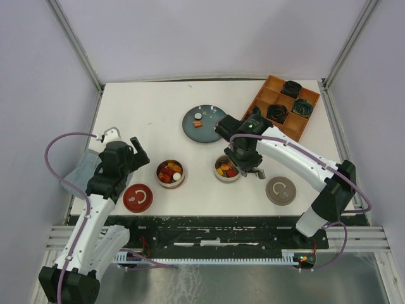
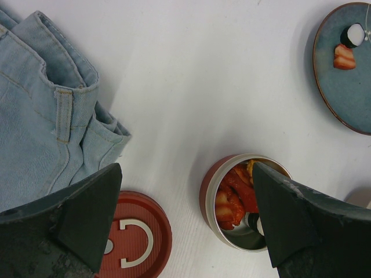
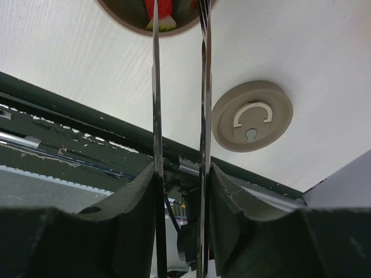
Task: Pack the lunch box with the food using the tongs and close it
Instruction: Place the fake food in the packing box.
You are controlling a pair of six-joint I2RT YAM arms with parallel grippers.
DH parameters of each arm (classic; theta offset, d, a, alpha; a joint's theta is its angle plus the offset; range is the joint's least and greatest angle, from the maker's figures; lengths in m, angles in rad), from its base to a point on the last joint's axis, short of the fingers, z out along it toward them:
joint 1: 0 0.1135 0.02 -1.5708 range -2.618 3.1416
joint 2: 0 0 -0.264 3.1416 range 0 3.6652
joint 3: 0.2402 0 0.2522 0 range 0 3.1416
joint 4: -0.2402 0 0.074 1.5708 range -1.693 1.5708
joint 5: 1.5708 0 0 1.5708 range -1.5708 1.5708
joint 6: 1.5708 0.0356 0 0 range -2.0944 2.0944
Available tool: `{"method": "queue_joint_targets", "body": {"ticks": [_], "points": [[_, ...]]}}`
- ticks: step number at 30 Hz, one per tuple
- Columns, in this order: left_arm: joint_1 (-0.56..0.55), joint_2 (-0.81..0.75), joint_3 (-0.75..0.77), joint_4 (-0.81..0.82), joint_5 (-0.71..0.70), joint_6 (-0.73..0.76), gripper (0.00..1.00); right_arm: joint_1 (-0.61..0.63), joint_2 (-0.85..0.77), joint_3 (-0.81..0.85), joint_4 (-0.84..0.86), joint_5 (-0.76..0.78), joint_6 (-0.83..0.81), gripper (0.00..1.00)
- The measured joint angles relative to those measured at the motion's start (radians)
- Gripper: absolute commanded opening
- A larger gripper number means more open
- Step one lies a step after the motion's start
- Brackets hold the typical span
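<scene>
Right gripper [image 3: 181, 176] clamps the tongs [image 3: 155, 98], whose tips sit over food [image 3: 167, 10] beyond its fingers. Slackening the grip could spring them loose. Left gripper [image 2: 185, 219] gapes idle.

White table [image 1: 158, 104], lilac-grey walls [image 1: 190, 38]. L: pale blue denim jeans [image 2: 35, 127] w/ tan stitching; red lid [image 2: 156, 220] w/ white C-shaped handle; red tin [image 2: 204, 197], silver inside, holding red, orange & white food [image 2: 232, 197]. Centre: grey-blue plate [image 1: 214, 128] w/ rust-brown rim, carrying a red-&-white striped piece [image 2: 344, 57] & a white-&-black piece [image 2: 352, 35]. R: taupe tin [image 1: 216, 175] w/ red, yellow & orange bits; taupe lid [image 3: 226, 124], white C handle; silver tongs [image 3: 155, 104]. Top R: orange-brown tray [image 1: 269, 85] w/ dark green-black rosettes [image 1: 277, 113]. Arms [image 1: 291, 155] white w/ black joints, lilac cables [image 1: 63, 135].
</scene>
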Motion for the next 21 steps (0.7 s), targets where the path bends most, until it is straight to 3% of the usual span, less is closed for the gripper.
{"method": "queue_joint_targets", "body": {"ticks": [21], "points": [[0.0, 0.0, -0.002, 0.0, 0.006, 0.0, 0.99, 0.005, 0.072, -0.039, 0.034, -0.006, 0.093, 0.46]]}}
